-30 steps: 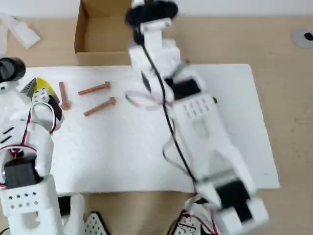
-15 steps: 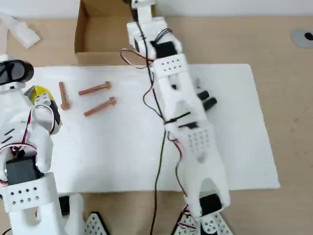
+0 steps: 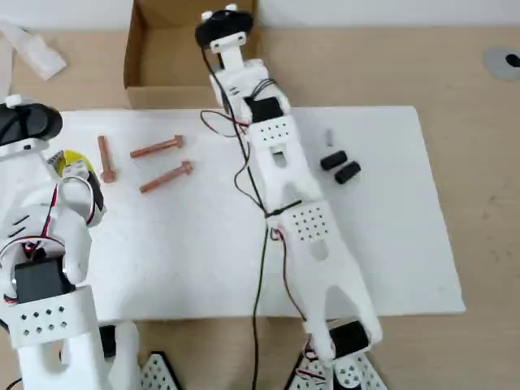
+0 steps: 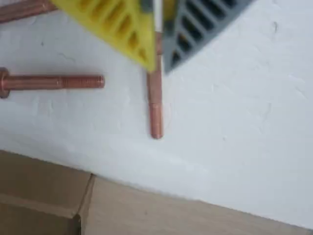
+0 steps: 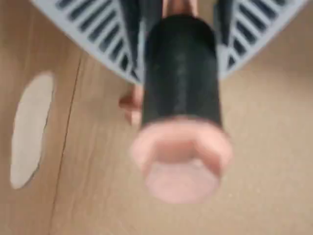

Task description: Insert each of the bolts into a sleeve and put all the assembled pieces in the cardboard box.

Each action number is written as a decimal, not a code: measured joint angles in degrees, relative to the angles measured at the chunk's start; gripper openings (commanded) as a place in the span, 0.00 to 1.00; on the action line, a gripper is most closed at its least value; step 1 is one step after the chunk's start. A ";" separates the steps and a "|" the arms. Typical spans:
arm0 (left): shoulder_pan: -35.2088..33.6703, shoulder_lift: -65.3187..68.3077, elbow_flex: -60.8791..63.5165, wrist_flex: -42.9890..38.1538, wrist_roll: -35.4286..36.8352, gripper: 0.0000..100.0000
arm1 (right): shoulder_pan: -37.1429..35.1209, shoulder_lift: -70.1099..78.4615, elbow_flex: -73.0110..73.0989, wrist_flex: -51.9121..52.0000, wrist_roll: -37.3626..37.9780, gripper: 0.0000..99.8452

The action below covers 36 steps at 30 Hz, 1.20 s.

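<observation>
Gripping an assembled piece point(image 5: 180, 93) w/ R claw point(image 5: 178, 68): grey fingers point(image 5: 93, 29) clamped on either side of its black sleeve, copper bolt head poking out the near end. Holding it above the brown floor of the cardboard box point(image 3: 171, 97), w/ a bit of another copper part point(image 5: 128, 105) lying on that floor just beneath, too blurred to say more. Spanning the white mat point(image 3: 406, 260) w/ R arm point(image 3: 301, 219), from near table point(image 3: 479, 162) edge up to the box's right end.

Hovering L claw point(image 4: 159, 66) above first bolt point(image 4: 155, 107) at mat's left side; yellow finger point(image 4: 112, 24) and grey one almost together, only a thin slit btwn them, nothing held, slit roughly in line w/ the shank. Counting 2 more flat on the mat just right of the first: second bolt point(image 3: 158, 148) and third bolt point(image 3: 166, 176), near each other but apart, no sleeves on any of the 3. Noting farther sleeve point(image 3: 333, 160) and nearer sleeve point(image 3: 348, 171) side by side on the mat right of R arm, close, poss. touching, well apart from the bolts.
</observation>
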 measured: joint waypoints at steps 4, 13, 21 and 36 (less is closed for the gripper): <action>0.00 0.00 0.00 0.00 0.00 0.11 | 0.00 -0.09 -1.49 4.13 0.35 0.24; 0.00 0.53 -0.09 0.00 0.53 0.14 | 0.00 -0.18 -4.48 9.14 0.35 0.37; -0.97 16.79 -4.13 0.09 -6.33 0.14 | 0.09 -2.37 -5.36 14.86 0.53 0.37; 15.47 60.40 -40.26 16.35 -43.34 0.14 | 19.96 -32.26 -5.36 39.56 0.62 0.37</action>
